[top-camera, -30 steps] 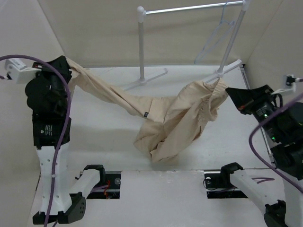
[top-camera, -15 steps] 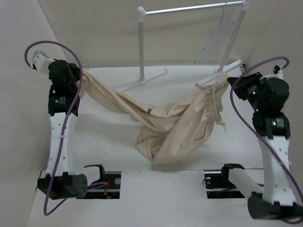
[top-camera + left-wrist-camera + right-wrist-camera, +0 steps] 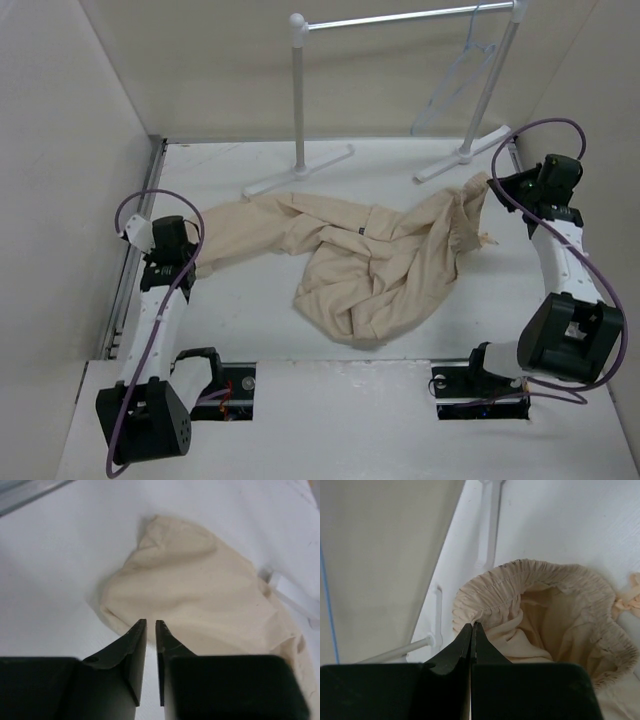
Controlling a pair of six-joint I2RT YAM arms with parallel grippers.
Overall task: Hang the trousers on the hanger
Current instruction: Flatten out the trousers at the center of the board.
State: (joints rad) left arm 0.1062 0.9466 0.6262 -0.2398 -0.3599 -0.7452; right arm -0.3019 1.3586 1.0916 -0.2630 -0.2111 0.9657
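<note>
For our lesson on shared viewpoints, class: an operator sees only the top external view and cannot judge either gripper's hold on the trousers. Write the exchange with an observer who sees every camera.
Operator: Does the right gripper have the trousers?
Observer: Yes. In the right wrist view its fingers are pressed together on the rim of the gathered waistband, which gapes open.
Operator: And the left gripper?
Observer: In the left wrist view its fingers stand a narrow slit apart, with the tips at the leg end. No cloth sits between them.
</note>
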